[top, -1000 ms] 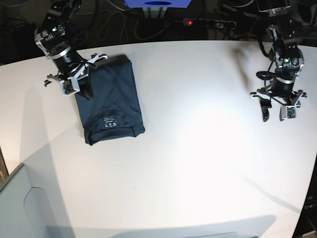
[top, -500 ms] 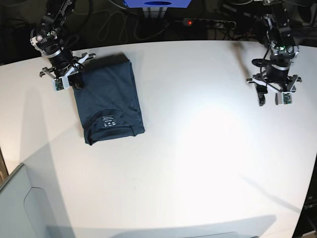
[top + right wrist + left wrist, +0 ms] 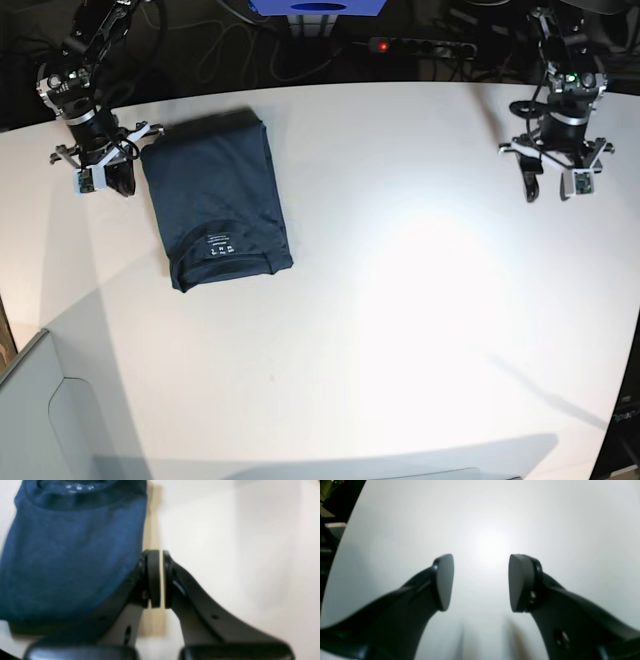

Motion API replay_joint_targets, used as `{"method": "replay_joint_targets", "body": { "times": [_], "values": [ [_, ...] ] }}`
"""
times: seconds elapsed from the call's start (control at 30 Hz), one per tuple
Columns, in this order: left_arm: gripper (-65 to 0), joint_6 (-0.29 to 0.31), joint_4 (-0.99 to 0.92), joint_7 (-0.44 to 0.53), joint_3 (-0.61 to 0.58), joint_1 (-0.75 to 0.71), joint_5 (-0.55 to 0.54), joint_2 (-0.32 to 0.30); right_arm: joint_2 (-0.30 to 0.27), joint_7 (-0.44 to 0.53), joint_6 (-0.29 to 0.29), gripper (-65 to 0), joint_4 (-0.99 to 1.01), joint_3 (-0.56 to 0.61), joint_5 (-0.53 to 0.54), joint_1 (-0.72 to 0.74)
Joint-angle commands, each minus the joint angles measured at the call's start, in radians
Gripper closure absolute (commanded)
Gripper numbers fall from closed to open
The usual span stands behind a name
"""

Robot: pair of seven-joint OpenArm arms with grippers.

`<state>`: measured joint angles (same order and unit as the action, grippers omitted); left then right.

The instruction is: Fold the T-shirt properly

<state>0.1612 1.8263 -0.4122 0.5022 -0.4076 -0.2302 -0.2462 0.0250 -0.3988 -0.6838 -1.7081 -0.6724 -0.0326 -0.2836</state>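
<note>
The work surface is a large white table (image 3: 400,300) with a rounded far edge, brightly lit, with a strong glare patch right of its middle. Behind the far edge the room is dark; tangled cables (image 3: 230,50) lie there, along with a power strip (image 3: 425,46) showing a red light and a blue box (image 3: 318,7) at the top centre. A pale grey panel (image 3: 40,420) cuts into the lower left corner of the base view.

The T-shirt (image 3: 218,200) lies on the left part of the table in the base view, folded into a tidy upright rectangle. It is dark navy. The neck end faces the near side, and a small white printed label (image 3: 219,245) shows inside the collar. The cloth lies flat with light creases; its far edge casts a slight shadow. In the right wrist view the same shirt (image 3: 72,552) fills the left half of the picture, the collar at the top.

The right gripper (image 3: 103,180) stands just beside the shirt's far left corner; whether it touches the cloth cannot be told. Its jaws are pressed together, and nothing is seen between them. The left gripper (image 3: 552,186) hangs above bare table well apart from the shirt, at the far right of the base view, its fingers (image 3: 443,580) about half open and holding nothing.
</note>
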Motion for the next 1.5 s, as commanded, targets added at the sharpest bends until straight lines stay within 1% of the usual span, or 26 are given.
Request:
{"method": "replay_joint_targets", "body": {
  "times": [0.0,0.1,0.2,0.27,0.4,0.57,0.7,0.87,0.97,1.4,1.43,1.47],
  "values": [
    [-33.5,-0.009,0.026,0.023,0.008,-0.014,-0.005,-0.011,-0.007,0.028,-0.014,0.0,0.001,-0.002,0.013,-0.001],
    [-33.5,-0.007,0.051,0.023,0.014,-0.049,-0.005,0.02,-0.006,0.03,-0.014,0.0,0.038,-0.002,0.013,-0.007],
    [-33.5,-0.005,0.059,0.023,0.049,-0.078,-0.005,0.051,-0.001,0.03,-0.014,0.0,0.058,0.0,0.015,-0.016],
    [-33.5,-0.005,0.063,0.023,0.072,-0.08,-0.005,0.072,0.013,0.031,-0.014,0.0,0.064,0.001,0.015,-0.029],
    [-33.5,-0.004,0.063,0.023,0.126,-0.093,-0.005,0.1,0.023,0.03,-0.014,0.0,0.066,0.001,0.015,-0.044],
    [-33.5,-0.004,0.065,0.023,0.137,-0.127,-0.005,0.106,0.034,0.03,-0.014,0.0,0.067,0.004,0.015,-0.059],
    [-33.5,-0.004,0.065,0.023,0.137,-0.147,-0.01,0.107,0.033,0.031,-0.014,0.0,0.061,0.046,0.015,-0.079],
    [-33.5,-0.004,0.065,0.023,0.138,-0.192,-0.133,0.098,0.029,0.031,-0.014,0.0,0.059,0.07,0.015,-0.09],
    [-33.5,-0.004,0.065,0.023,0.138,-0.212,-0.174,0.097,0.031,0.031,-0.014,0.0,0.059,0.067,0.015,-0.09],
    [-33.4,-0.004,0.065,0.023,0.138,-0.25,-0.174,0.106,0.029,0.033,-0.014,0.0,0.032,0.062,0.017,-0.104],
    [-33.2,-0.004,0.066,0.023,0.138,-0.262,-0.176,0.106,0.029,0.033,-0.014,0.0,0.016,0.058,0.021,-0.105],
    [-31.4,-0.004,0.076,0.023,0.138,-0.273,-0.176,0.106,0.031,0.033,-0.014,0.0,0.0,0.039,0.032,-0.116]
  ]
}}
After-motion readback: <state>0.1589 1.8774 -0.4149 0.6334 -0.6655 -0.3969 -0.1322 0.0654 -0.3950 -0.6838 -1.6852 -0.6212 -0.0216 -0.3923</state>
